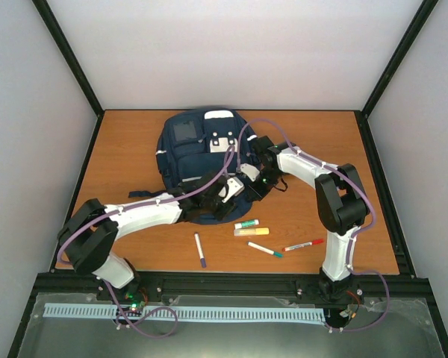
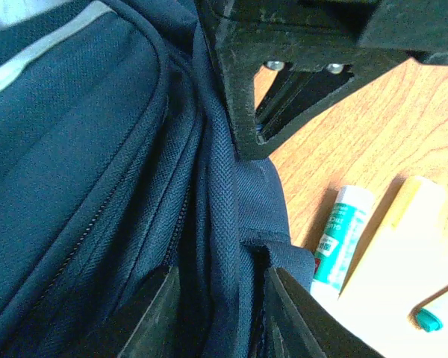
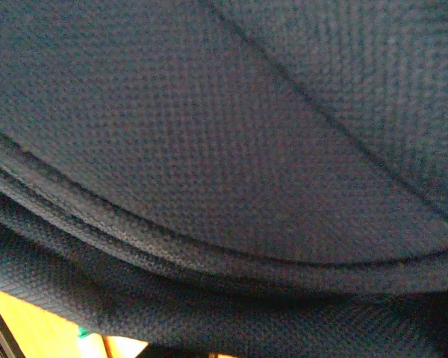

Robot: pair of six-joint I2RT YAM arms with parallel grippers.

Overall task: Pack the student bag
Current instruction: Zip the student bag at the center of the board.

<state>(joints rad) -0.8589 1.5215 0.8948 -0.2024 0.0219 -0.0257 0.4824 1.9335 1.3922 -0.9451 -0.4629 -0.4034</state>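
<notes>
Student bag (image 1: 190, 153) on table (image 1: 321, 142). L end effector (image 2: 220, 277) clamped on its edge fold; R end effector (image 1: 255, 183) closed, against fabric.

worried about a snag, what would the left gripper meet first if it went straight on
The student bag: a fold of its navy edge sits right between the left gripper's fingers, so it would push into that fabric first. Depth beyond the fold is unclear.

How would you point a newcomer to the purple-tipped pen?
Find the navy student bag at the back of the wooden table. Nearer the arms' bases lie several pens. The purple-tipped pen is the leftmost, apart from the rest, pointing toward the near edge while the others lie crosswise.
</notes>
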